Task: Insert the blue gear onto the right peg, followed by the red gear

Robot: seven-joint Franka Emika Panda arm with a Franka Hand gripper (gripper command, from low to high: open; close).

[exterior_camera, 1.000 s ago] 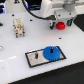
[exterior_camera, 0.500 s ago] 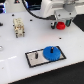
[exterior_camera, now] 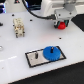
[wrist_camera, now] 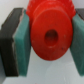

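Wrist view: the gripper (wrist_camera: 48, 37) has its jaws closed onto the red gear (wrist_camera: 49, 34), one teal pad (wrist_camera: 21, 42) pressed to each flank, so the opening equals the gear's width and no more. The gear's bore faces the camera and sits roughly central between the pads. The grip appears square, though the picture is blurred and tooth contact cannot be confirmed.

Exterior view, nearest first: the blue gear (exterior_camera: 51, 53) already lies flat on the black-edged grey base (exterior_camera: 35, 58), at about 5 o'clock in the frame, apparently seated on the peg at that end. A thin second peg (exterior_camera: 36, 54) stands bare on the base just beside it, at its 9 o'clock. Farther back, at about 1 o'clock, the red gear (exterior_camera: 61, 24) sits in the gripper (exterior_camera: 61, 24), still at or near the desk (exterior_camera: 20, 70) and well apart from the base. An unrelated beige fixture (exterior_camera: 18, 26) stands at 10 o'clock.

Judgement: the blue stage is done; the red gear has only just been grasped. To do it well, keep the bore axis vertical, centre it over the blue gear's hub, descend slowly, and release only once seated.

Red gear: small, bright red, toothed rim, raised hub, dark central bore.
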